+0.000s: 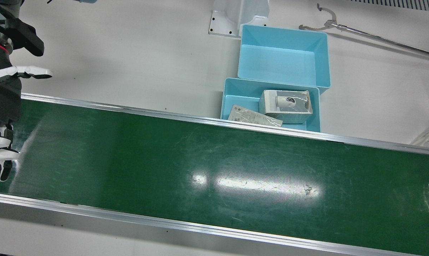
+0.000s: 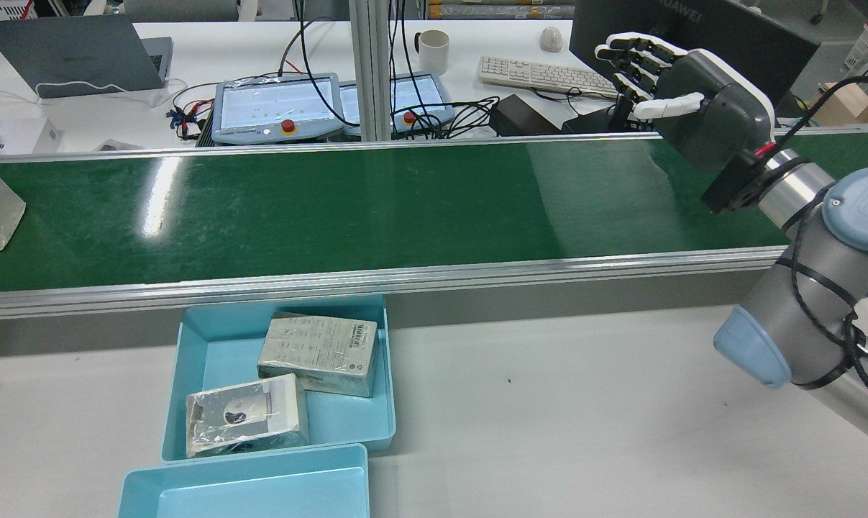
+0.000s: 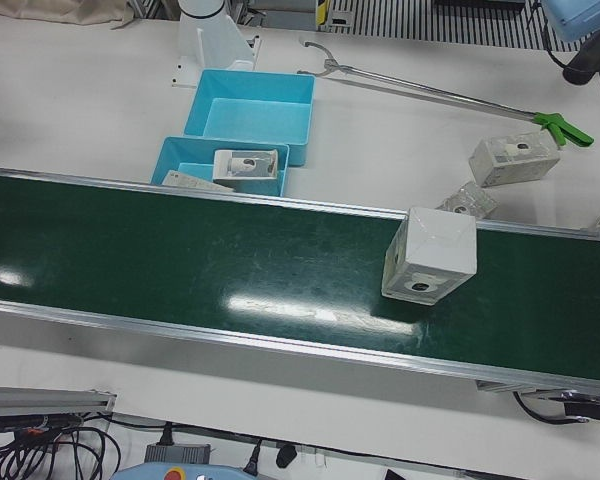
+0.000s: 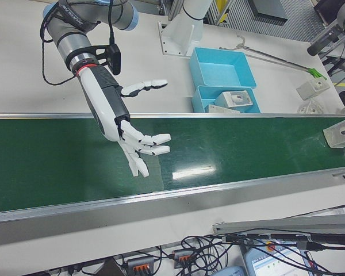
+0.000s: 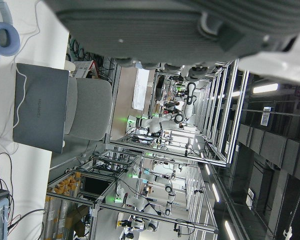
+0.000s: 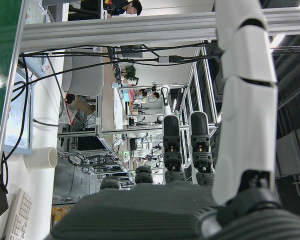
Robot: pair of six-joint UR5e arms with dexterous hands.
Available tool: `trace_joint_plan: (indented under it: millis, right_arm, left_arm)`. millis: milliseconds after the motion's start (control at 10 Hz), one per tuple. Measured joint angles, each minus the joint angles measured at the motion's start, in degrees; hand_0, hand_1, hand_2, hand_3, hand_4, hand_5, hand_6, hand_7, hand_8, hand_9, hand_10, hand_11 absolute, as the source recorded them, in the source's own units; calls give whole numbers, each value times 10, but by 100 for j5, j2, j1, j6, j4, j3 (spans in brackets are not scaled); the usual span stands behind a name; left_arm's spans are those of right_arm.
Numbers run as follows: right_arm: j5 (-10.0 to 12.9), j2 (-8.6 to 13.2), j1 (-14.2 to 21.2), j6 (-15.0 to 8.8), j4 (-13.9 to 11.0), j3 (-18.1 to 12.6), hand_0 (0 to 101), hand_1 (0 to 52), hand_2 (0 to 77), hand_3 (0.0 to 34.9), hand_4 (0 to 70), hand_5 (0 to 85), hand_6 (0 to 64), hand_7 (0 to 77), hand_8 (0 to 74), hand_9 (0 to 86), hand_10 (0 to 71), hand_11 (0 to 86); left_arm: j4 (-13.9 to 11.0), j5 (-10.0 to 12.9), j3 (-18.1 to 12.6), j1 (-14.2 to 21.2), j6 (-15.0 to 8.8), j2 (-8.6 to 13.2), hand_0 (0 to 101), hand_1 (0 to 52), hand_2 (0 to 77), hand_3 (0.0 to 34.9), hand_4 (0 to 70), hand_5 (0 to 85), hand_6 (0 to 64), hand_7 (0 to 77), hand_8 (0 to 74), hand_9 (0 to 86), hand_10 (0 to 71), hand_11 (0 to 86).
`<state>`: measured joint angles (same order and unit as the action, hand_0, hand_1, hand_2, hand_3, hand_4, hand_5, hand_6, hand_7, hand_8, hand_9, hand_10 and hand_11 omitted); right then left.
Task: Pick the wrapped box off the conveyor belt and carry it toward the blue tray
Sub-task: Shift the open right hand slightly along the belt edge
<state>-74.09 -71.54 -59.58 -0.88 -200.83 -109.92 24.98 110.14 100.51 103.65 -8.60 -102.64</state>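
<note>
near blue tray (image 2: 211,338) holds two wrapped boxes; far tray (image 2: 189,493) empty

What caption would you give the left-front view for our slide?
A wrapped box rides the green conveyor belt, with two blue trays waiting beside it; no hand appears.

Two blue trays (image 3: 250,118) stand beside the conveyor belt (image 3: 230,270), touching each other. The tray nearer the belt (image 2: 211,345) holds two wrapped boxes (image 2: 320,354). One wrapped box (image 3: 430,256) rides on the belt. At least two more boxes (image 3: 513,159) lie on the worktop (image 3: 400,140) beyond the belt, with one long reacher tool (image 3: 430,93). One hand (image 4: 139,141) shows above the belt.
</note>
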Motion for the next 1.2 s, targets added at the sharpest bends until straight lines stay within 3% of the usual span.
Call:
trace_joint_plan:
  millis: [100,200,500,700,800,1000,1100,1200]
  right_arm:
    - [0,-1,-2,0,0,-1,477,147,136,91,191,289,76,267,11,71,0,16]
    - [0,-2,-2,0,0,2,494,175,218,92,191,289,87,273,11,71,0,16]
    - [0,-1,10,-2,0,53,512,196,240,91,191,300,87,278,11,71,0,16]
    - [11,10,40,-17,-83,89,548,262,295,86,207,311,93,284,33,82,0,16]
    - [24,24,50,-26,-239,98,535,169,245,74,207,305,98,284,22,82,0,16]
    - [48,62,58,-43,-695,66,501,180,218,77,207,305,98,284,5,76,0,16]
    - [54,77,65,-44,-912,21,509,207,273,77,213,327,98,284,5,71,0,16]
    - [60,87,78,-42,-1062,-19,509,207,273,77,213,327,98,284,5,71,0,16]
  left_arm:
    - [0,0,0,0,0,0,0,0,5,0,0,11,0,5,5,0,5,5]
    - [0,0,0,0,0,0,0,0,11,0,0,11,0,5,5,0,5,0]
    - [0,0,0,0,0,0,0,0,11,0,0,11,0,5,5,0,0,5]
    - [0,0,0,0,0,0,0,0,11,0,0,11,0,5,5,0,0,5]
    - [0,0,0,0,0,0,0,0,11,0,0,11,0,5,5,0,5,0]
    - [0,0,0,0,0,0,0,0,11,0,0,11,0,5,5,0,5,0]
    - [0,0,0,0,0,0,0,0,5,0,0,11,0,5,5,0,5,0]
    - [0,0,0,0,0,0,0,0,5,0,0,11,0,5,5,0,5,0]
